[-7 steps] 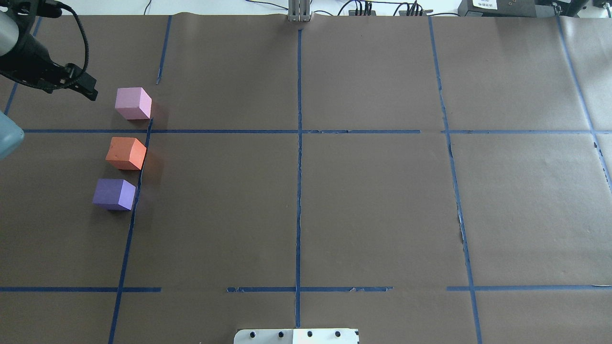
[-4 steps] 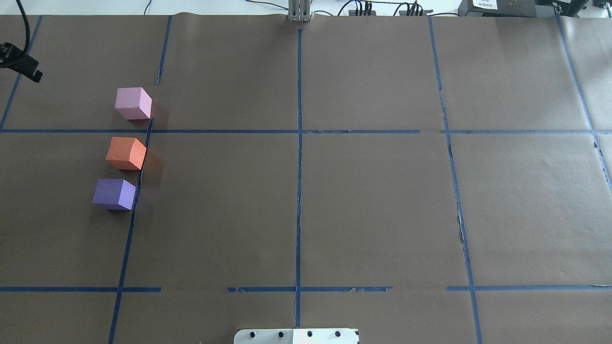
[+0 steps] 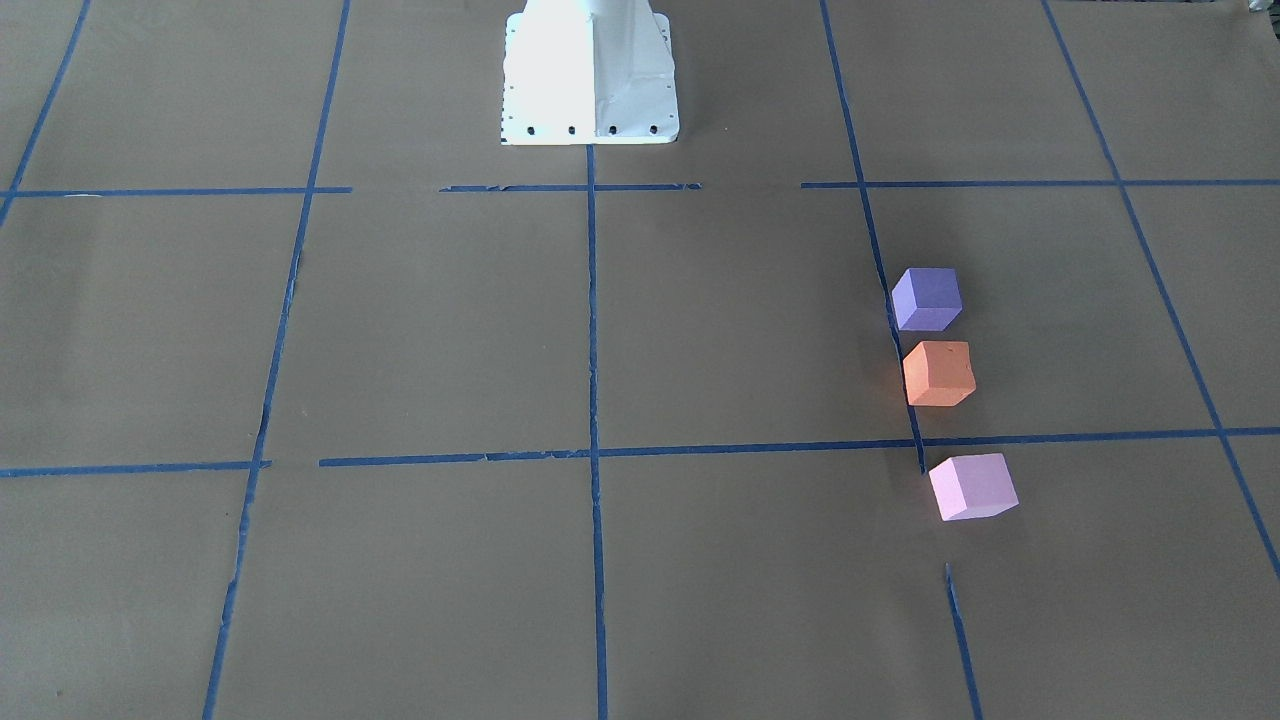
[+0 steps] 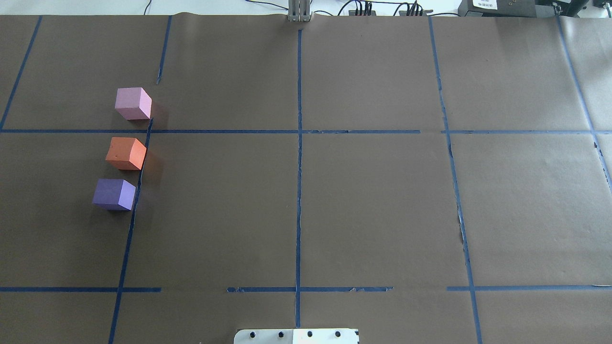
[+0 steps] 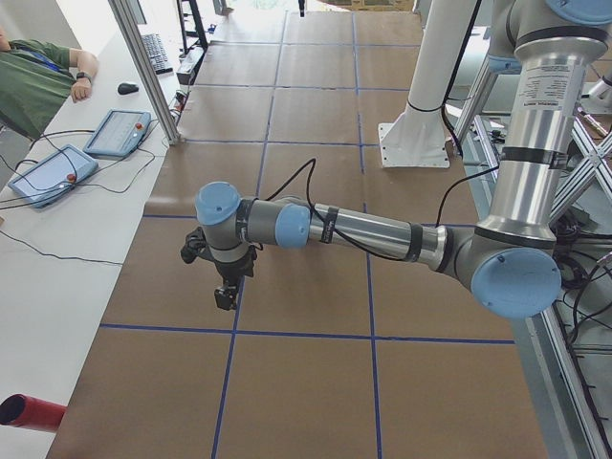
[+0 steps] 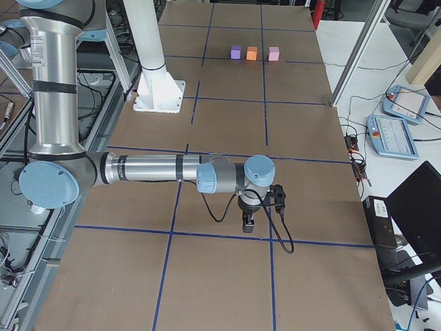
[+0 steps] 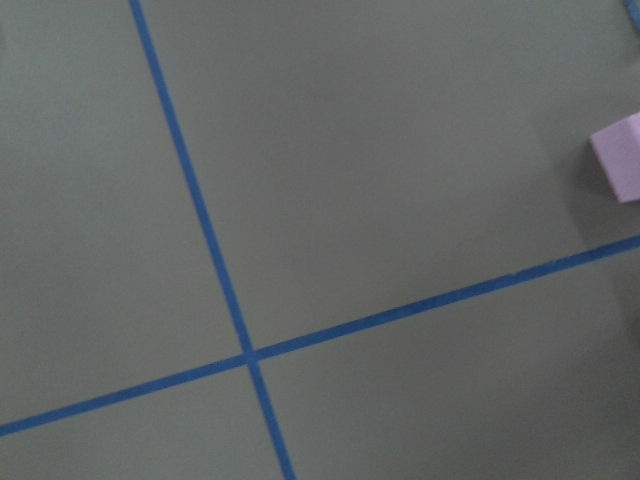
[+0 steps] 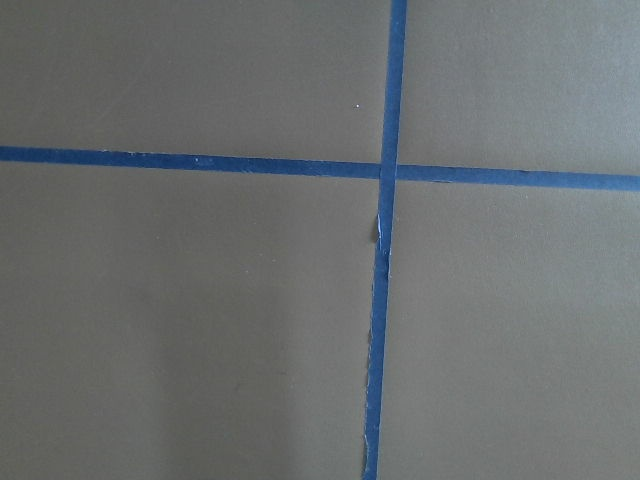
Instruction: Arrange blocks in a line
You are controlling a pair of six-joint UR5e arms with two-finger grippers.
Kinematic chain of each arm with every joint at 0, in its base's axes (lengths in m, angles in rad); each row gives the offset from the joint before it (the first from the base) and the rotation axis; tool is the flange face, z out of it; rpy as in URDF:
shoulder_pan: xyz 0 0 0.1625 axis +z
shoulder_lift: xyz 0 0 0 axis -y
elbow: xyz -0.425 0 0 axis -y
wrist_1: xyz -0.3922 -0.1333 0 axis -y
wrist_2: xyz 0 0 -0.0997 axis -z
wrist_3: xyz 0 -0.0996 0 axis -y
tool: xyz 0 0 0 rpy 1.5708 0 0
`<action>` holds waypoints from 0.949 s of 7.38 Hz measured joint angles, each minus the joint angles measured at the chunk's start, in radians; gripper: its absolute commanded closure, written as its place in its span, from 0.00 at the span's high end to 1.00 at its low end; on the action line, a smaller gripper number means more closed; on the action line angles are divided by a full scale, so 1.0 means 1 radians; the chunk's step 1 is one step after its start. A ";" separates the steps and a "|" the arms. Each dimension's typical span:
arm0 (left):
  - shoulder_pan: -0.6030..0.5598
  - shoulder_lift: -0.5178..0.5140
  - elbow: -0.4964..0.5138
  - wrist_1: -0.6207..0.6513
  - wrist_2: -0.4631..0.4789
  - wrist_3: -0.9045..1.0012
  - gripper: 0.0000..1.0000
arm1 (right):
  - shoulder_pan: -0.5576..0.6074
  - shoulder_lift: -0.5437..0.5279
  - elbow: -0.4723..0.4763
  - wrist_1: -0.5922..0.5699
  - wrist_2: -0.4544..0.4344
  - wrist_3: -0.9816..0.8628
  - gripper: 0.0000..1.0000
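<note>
Three blocks stand in a near-straight row along a blue tape line on the table's left side: pale pink [image 4: 133,103] farthest, orange [image 4: 126,153] in the middle, violet-purple [image 4: 114,194] nearest. They are apart with small gaps, and also show in the front view: purple [image 3: 927,298], orange [image 3: 938,373], pink [image 3: 972,487]. The pink block's corner shows in the left wrist view [image 7: 620,160]. My left gripper [image 5: 226,297] shows only in the exterior left view, my right gripper [image 6: 249,222] in the exterior right view and, small, at the top edge of the exterior left view. Both point down over bare paper, away from the blocks. I cannot tell whether they are open.
Brown paper with a blue tape grid covers the table [image 4: 373,200]. The white robot base plate [image 4: 296,336] sits at the near edge. Teach pendants [image 5: 117,132] and a person's arm [image 5: 57,81] are on the side bench. Cables run along the far edge [image 4: 363,8].
My left gripper has pulled away from beside the pink block to the left and out of the overhead view. The three blocks have not moved.
</note>
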 measured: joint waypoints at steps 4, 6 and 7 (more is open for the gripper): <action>-0.018 0.046 0.085 -0.036 -0.004 0.013 1.00 | 0.000 0.000 0.000 0.000 0.000 0.000 1.00; -0.023 0.049 0.105 -0.043 -0.009 0.011 1.00 | 0.000 -0.001 0.000 0.000 0.000 0.000 1.00; -0.023 0.049 0.108 -0.044 -0.018 0.009 1.00 | 0.000 -0.001 0.000 0.000 0.000 0.000 1.00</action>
